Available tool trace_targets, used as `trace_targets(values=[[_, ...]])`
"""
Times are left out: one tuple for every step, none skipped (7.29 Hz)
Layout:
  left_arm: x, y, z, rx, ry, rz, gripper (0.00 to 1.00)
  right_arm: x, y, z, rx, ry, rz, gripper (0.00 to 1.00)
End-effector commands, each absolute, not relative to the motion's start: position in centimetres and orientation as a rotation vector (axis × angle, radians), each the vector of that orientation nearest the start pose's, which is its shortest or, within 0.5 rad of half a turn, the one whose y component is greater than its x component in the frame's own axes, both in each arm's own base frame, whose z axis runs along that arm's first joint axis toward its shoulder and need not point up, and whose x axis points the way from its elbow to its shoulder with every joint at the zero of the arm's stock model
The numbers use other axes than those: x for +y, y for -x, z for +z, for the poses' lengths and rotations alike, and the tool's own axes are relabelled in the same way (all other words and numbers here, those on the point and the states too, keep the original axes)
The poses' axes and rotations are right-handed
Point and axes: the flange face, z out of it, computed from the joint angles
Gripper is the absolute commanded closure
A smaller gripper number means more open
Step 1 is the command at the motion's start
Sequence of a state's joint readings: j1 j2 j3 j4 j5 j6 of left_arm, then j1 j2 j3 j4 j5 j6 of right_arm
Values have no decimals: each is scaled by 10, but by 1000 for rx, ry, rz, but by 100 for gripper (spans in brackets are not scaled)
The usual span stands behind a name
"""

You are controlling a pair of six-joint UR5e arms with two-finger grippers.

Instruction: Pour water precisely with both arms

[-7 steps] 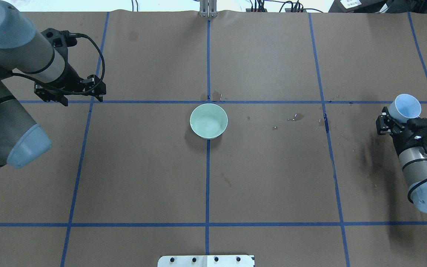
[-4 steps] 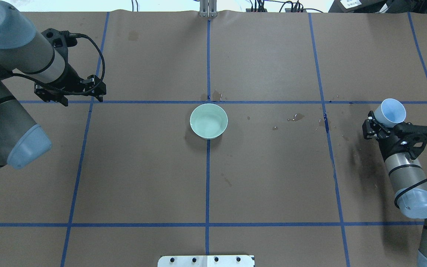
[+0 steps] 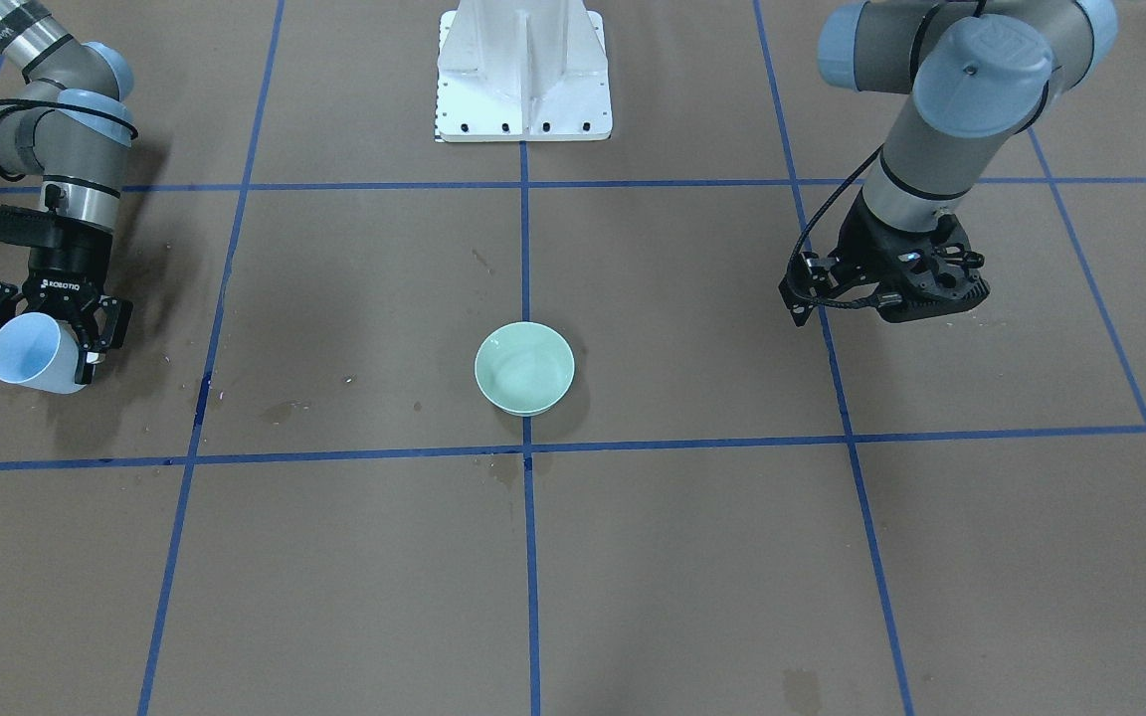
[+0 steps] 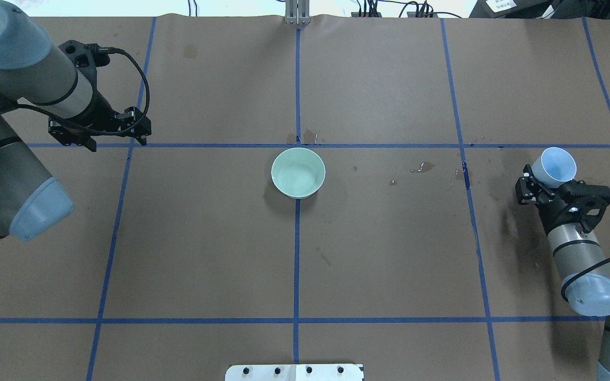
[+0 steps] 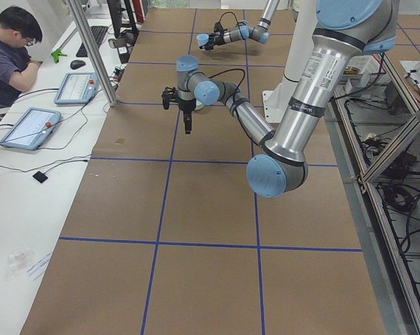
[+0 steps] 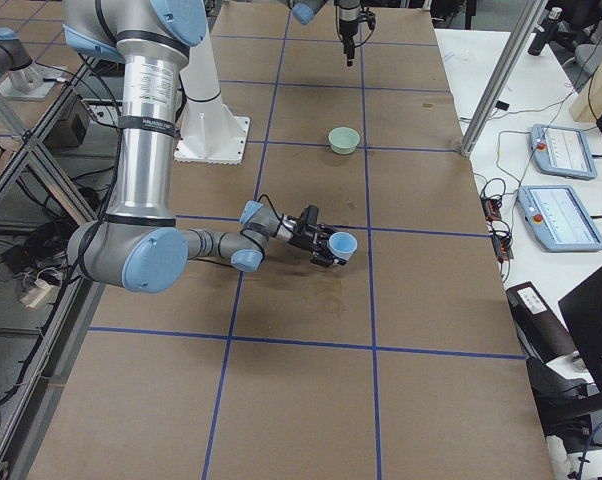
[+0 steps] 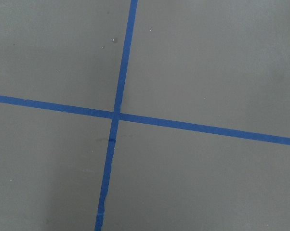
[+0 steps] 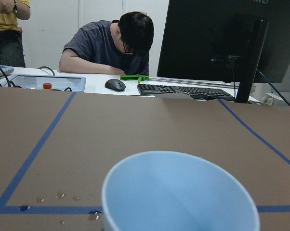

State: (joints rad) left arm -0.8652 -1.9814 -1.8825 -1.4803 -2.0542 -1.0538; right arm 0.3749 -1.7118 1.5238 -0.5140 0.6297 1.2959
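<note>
1. The right pincer [image 4: 555,183], clamped on the light-blue cup [image 4: 555,166], has shifted toward the green bowl [image 4: 298,172]; setting the cup down approaches.
2. Water in the cup: indiscernible.
3. Left pincer [image 4: 98,132] over the table [image 4: 389,264]: open and empty.

We see one thing standing on the table [image 4: 389,254]: the bowl [image 4: 298,172], at the middle tape crossing. Between it and the cup [image 4: 554,165] held in the right gripper [image 4: 548,182] lies flat paper marked only by stains [image 4: 425,167]. The left gripper [image 4: 98,129] hangs over the paper, well apart from the bowl, with flat paper between them too. The white pedestal [image 3: 523,75] blocks the robot's side.
</note>
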Motion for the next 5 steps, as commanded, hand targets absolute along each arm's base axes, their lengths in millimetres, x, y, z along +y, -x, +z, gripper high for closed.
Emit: trace_targets(values=[[-510, -320, 303, 776, -36, -178, 0, -357, 326, 627, -467, -1090, 486, 100], [-510, -320, 303, 776, -36, -178, 0, -357, 326, 628, -466, -1088, 485, 100], [-510, -320, 303, 776, -36, -178, 0, -357, 326, 627, -472, -1089, 487, 100], [-510, -320, 303, 776, -36, -178, 0, -354, 321, 626, -519, -1092, 496, 75], [-510, -320, 304, 775, -35, -178, 0, -351, 316, 642, -520, -1088, 488, 43]])
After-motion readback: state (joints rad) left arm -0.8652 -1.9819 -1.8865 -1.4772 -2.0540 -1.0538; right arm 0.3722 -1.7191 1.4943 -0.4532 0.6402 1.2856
